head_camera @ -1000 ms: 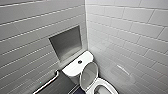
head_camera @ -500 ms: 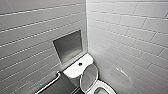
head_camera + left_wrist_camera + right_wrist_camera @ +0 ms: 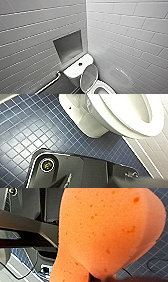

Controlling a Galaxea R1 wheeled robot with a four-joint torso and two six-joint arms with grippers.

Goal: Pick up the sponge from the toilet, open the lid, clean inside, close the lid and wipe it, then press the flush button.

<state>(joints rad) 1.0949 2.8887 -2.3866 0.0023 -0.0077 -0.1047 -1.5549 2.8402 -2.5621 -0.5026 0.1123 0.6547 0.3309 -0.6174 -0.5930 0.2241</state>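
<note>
Right end effector (image 3: 100, 278): closed on the sponge (image 3: 105, 230), which is held clear of the blue-tiled floor (image 3: 155, 260), close to the wrist camera. Left end effector: opening cannot be told. Head view: toilet (image 3: 106, 84) in wall corner; lid (image 3: 88, 75) raised, leaning back toward cistern (image 3: 73, 71); flush button (image 3: 80, 64) mid cistern top.

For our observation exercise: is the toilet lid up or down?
Up. The lid stands raised in front of the cistern, its greyish inner face showing, and the bowl below lies uncovered.
</note>
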